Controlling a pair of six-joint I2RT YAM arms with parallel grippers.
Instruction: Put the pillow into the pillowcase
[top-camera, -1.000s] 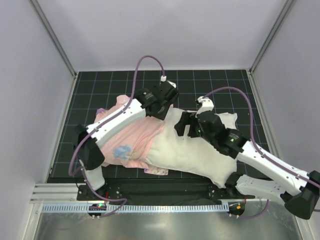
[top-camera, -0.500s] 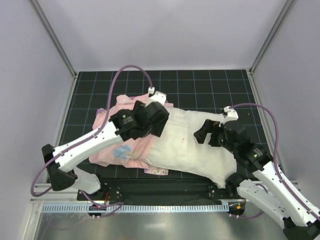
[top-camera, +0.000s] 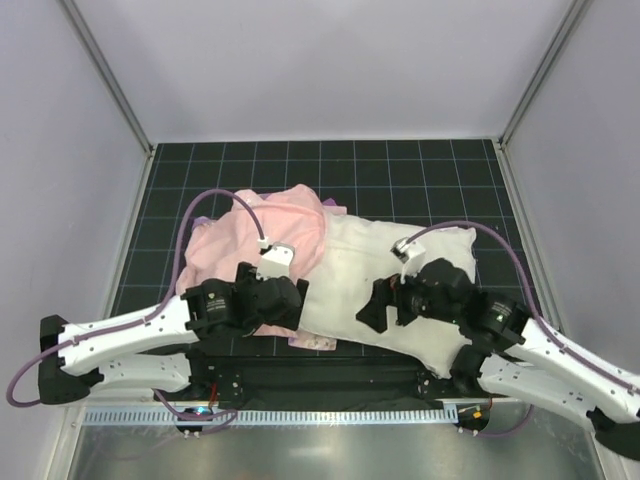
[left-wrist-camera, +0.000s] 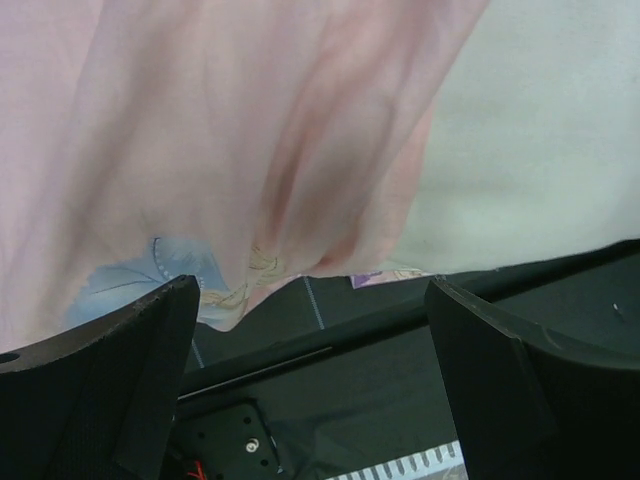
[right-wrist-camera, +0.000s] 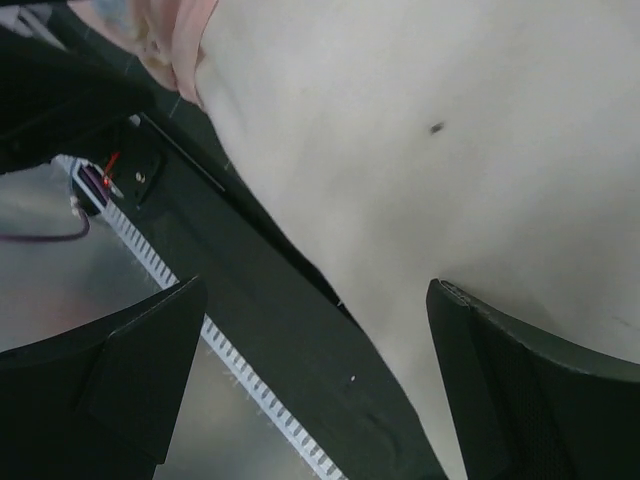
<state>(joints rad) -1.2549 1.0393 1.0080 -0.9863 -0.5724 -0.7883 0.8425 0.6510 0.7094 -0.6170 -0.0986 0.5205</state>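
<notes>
The plump white stuffed pillow (top-camera: 410, 270) lay lengthwise left to right on the mat, its left end covered by the thin pink printed pillowcase (top-camera: 255, 235), nearest my left gripper (left-wrist-camera: 312, 290). That one and my right gripper (right-wrist-camera: 315, 288) both gaped empty.

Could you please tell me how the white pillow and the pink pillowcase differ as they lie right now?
The plump white stuffed pillow is plain; the thin pale pink fabric pillowcase shows a small coloured print. The pillow lies spread out on the right; the pillowcase is crumpled on the left, overlapping the pillow's left end. Both are soft and rest on the black gridded table.
</notes>
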